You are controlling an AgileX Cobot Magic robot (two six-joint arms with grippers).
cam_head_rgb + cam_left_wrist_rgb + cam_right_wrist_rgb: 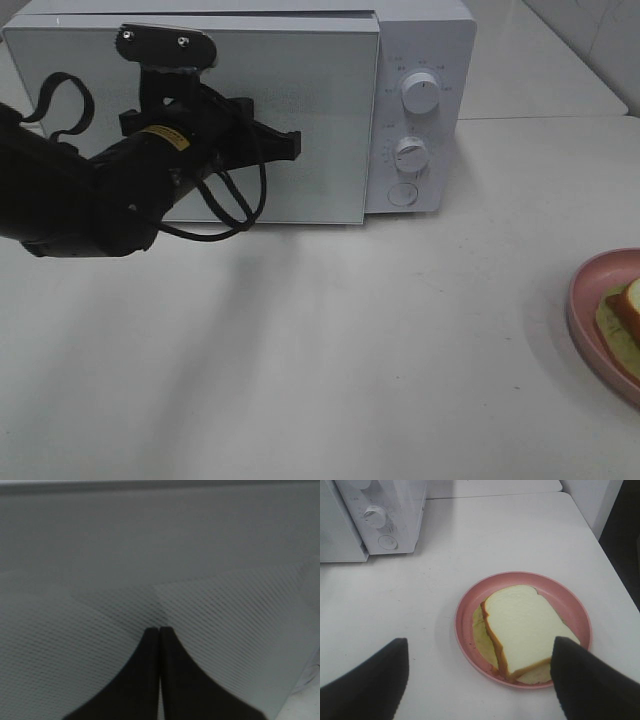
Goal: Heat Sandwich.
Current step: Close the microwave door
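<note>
The microwave (240,110) stands at the far edge of the white table (330,360), its door (190,120) slightly ajar. The left gripper (290,145) is held against the door front with its jaws pressed together on nothing; in the left wrist view the two fingers (172,680) are seen meeting just before the dotted door mesh. The right gripper (479,680) hangs with its jaws wide apart and empty above the sandwich (522,630), which lies on the pink plate (570,605) near the table's right edge, well apart from the oven.

The door is judged to be the step in hand: it is being pushed shut, with the sandwich left outside on the plate. A push on the door's front would likely be needed to close it. The right gripper is best kept clear of the door's swing.

No handle can be made out. The oven's inside is hidden. In the exterior view the plate is cut off by the frame and the right arm is not shown.
</note>
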